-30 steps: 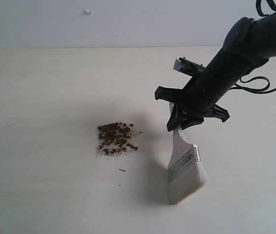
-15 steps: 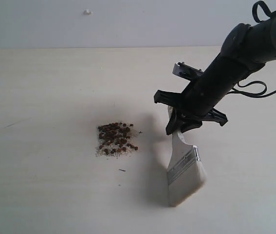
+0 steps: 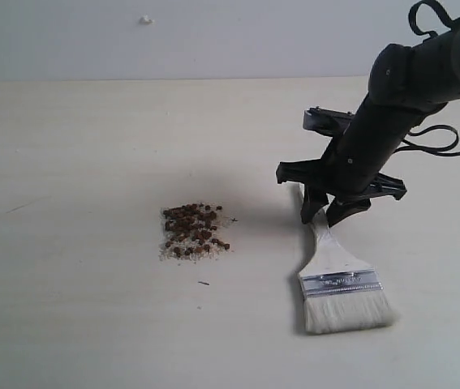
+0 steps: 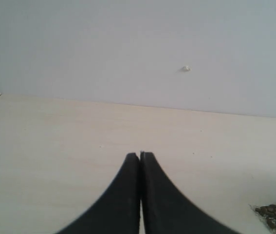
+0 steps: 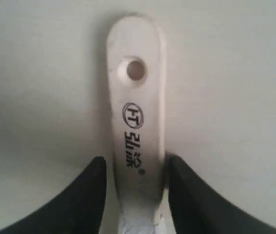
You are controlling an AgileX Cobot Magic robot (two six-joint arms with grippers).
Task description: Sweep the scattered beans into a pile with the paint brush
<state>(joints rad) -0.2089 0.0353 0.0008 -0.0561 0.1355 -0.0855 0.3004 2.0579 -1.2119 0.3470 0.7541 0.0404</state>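
Note:
The beans (image 3: 195, 231) sit in one dense reddish-brown pile on pale crumbs, left of the table's middle; a corner of the beans (image 4: 275, 213) also shows in the left wrist view. The paint brush (image 3: 339, 279) lies flat on the table to the right of the pile, bristles toward the near edge. My right gripper (image 3: 327, 212) straddles the handle's middle. In the right wrist view the handle (image 5: 137, 117) lies between the jaws of the right gripper (image 5: 135, 168), which stand slightly apart from it, open. My left gripper (image 4: 140, 155) is shut and empty, out of the exterior view.
A small white knob (image 3: 145, 19) sits on the grey back wall, also the white knob (image 4: 187, 68) in the left wrist view. A black cable (image 3: 436, 138) loops beside the right arm. A dark speck (image 3: 204, 283) lies just below the pile.
The brush, held upright on its bristles before, has dropped flat onto the table with the bristles swung rightward. The right gripper shifted right and lower and let go of the handle.

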